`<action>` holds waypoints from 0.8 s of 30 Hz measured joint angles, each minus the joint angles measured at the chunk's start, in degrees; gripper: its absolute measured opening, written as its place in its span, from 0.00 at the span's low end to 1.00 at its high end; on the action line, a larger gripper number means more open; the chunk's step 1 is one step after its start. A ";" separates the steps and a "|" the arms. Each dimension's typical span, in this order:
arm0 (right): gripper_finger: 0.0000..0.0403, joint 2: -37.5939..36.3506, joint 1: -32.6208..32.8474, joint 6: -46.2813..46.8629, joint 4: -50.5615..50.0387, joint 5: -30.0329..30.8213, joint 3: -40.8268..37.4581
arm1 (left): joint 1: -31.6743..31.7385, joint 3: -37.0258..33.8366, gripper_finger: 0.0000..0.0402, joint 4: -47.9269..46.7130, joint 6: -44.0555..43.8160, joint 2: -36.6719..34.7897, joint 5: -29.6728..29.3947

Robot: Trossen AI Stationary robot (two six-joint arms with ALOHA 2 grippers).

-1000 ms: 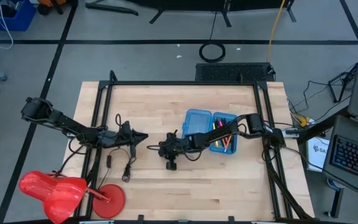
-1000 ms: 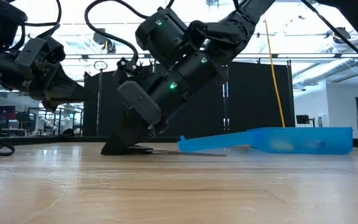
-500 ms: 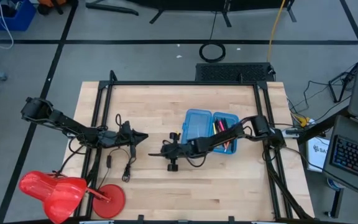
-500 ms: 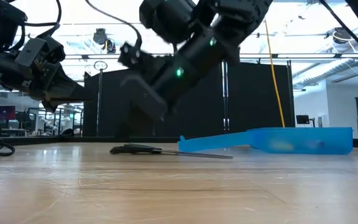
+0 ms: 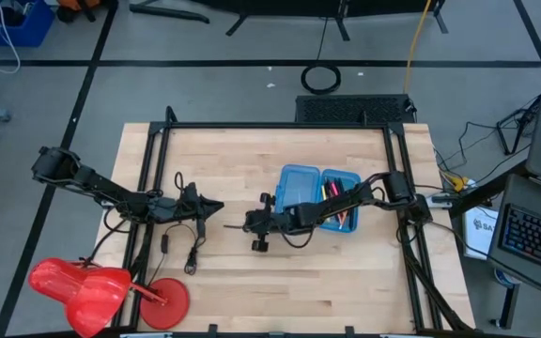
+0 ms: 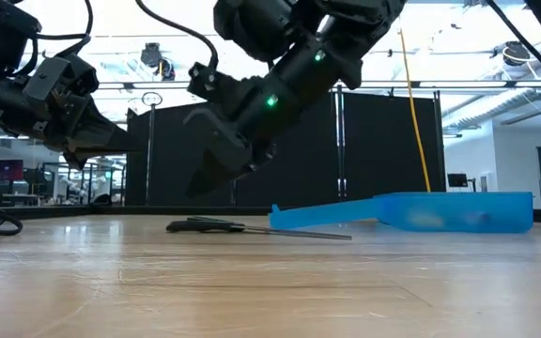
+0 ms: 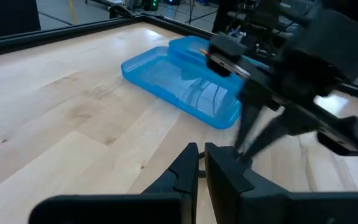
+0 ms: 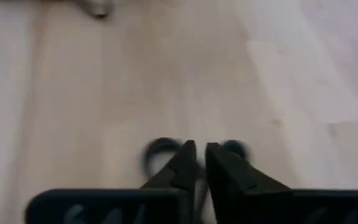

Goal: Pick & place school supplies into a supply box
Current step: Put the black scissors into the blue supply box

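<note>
Black-fingered and nearly closed on nothing, the left gripper (image 5: pixel 216 207) waits over the left half of the wooden table (image 5: pixel 233 150). Further right, the right gripper (image 6: pixel 209 174) hangs just above the scissors (image 6: pixel 242 226), fingers pinched narrow and empty. The scissors lie flat on the wood just beside the open blue supply box (image 5: pixel 301 190), whose far half already holds pens and markers (image 5: pixel 338 205). They look light, stiff and thin; flat metal may slide, so I'd pinch the handle loops. Partly readable writing shows on the white box near the keyboard.
</note>
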 joint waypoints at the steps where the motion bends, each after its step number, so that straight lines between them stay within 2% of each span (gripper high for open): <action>1: 0.09 0.00 -0.37 0.00 0.05 1.01 -0.02 | -0.01 0.00 0.08 -0.01 -0.01 0.00 0.00; 7: 0.28 -0.07 -3.61 5.79 -2.57 -0.80 0.02 | 0.00 0.00 0.08 -0.02 0.01 0.00 0.00; 11: 0.36 -0.07 -5.60 8.45 -4.81 -1.90 -0.80 | -0.01 0.00 0.08 -0.10 0.01 0.00 0.00; 15: 0.38 -0.09 -6.22 9.02 -4.25 -3.96 -1.72 | 0.00 0.00 0.08 -0.31 0.05 0.02 0.00; 24: 0.36 -0.13 -5.72 8.54 -0.72 -6.42 -2.77 | 0.00 0.00 0.08 -0.37 0.07 0.00 0.00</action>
